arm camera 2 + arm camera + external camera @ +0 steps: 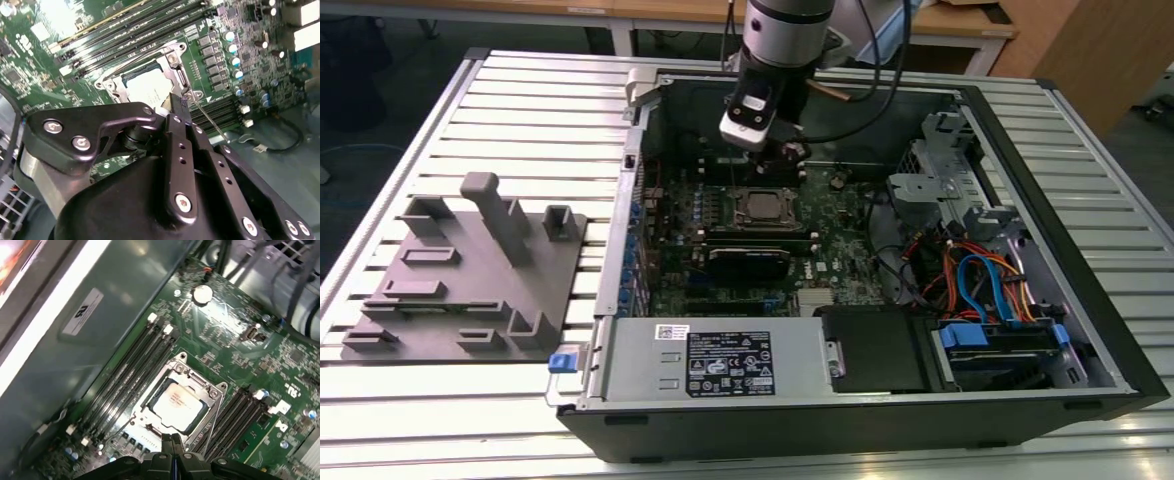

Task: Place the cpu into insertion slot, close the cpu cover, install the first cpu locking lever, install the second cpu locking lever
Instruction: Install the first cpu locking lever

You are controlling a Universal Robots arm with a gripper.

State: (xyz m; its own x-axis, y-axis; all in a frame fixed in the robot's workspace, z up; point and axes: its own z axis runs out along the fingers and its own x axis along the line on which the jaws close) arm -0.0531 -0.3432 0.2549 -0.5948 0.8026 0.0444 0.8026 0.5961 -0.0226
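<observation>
Sees the dull silver-grey square cpu [177, 404] seated in the silver-rimmed square insertion slot [145, 419] on the green motherboard [240, 355], with the thin silvery square-framed cpu cover [196, 381] lying flat over that slot. Finds the black gripper [172, 440] just above the slot's edge, fingers pinched narrow, nothing visible between them. Notes a thin metal locking lever [210, 121] angling out beside the slot.

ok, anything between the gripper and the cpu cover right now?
Nothing visible. The gripper hangs close by the edge of the cpu cover, no cable or part between them. The cpu shows through the cover's cut-out.
</observation>
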